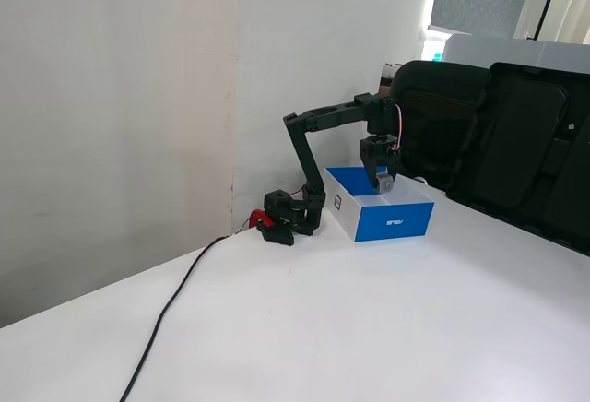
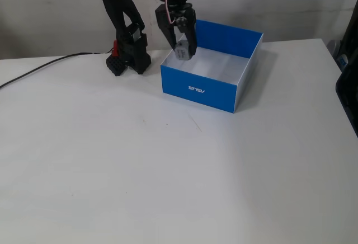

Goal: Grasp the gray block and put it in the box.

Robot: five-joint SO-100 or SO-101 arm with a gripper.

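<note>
Our gripper point(image 2: 184, 49) is closed on the gray block point(image 2: 181, 50), above the blue box point(image 2: 197, 89) near its 10 o'clock corner; we should lower, then open gently.

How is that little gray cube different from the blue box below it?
The gray block is small and matte gray; the box is much larger, bright blue outside, white inside. The block hangs in the air, clamped in the gripper jaws; the box rests on the table. The box carries a white logo. Both are boxy.
</note>
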